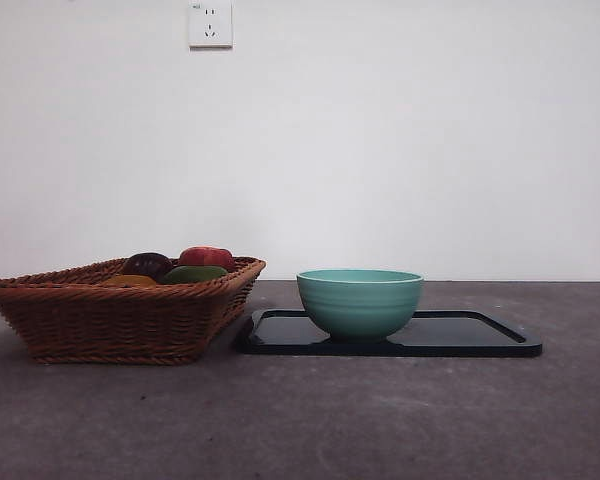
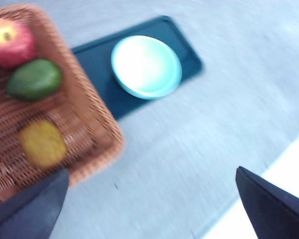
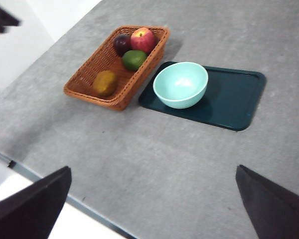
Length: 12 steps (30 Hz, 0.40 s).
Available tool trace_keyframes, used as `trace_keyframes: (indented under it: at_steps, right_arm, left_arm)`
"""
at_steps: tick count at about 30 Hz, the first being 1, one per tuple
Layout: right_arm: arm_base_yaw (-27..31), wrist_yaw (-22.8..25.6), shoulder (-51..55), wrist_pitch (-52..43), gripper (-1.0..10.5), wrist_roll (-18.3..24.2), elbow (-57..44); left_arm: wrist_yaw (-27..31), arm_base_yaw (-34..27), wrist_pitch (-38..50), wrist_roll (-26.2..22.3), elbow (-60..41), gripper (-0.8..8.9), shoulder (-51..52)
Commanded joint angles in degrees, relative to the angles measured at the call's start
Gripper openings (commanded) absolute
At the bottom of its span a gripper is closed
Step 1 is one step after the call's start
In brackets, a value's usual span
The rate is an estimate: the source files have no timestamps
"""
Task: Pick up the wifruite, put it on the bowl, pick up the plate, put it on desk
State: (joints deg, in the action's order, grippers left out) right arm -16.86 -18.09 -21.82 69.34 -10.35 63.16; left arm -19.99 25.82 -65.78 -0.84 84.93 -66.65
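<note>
Half hidden behind wicker basket (image 1: 120, 320) rim: dull orange-brown wifruite (image 1: 130, 281). Right, mint-teal ridged bowl (image 1: 360, 301) on dark tray (image 1: 480, 335). Left gripper (image 2: 152, 209), right gripper (image 3: 152, 209) gaping, empty.

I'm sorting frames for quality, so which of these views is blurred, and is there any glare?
Left wrist view: motion-blurred throughout, the bowl washed out to near white. Right wrist view: sharp, only a soft highlight inside the bowl. Front view: sharp and evenly lit, faint reflections on the tray.
</note>
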Motion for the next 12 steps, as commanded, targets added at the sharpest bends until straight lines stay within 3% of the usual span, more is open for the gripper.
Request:
trace_keyframes:
  at_steps: [1,6,12]
  right_arm:
    - [-0.24,1.31,-0.17,-0.72,5.6,-0.09,0.55]
    - [-0.24,2.03,-0.57,-0.70,5.6,-1.38,0.55]
    - [-0.24,1.57,-4.57,1.29,5.6,-1.92,0.55]
  left_arm:
    - [-1.92,1.81,-2.10,-2.95,0.74,5.62,2.51]
    - [-7.23,4.33,-5.46,-5.25,-0.07,5.62,8.11]
    - [-9.62,5.68,-6.36,-7.63,-0.31,5.62,12.87]
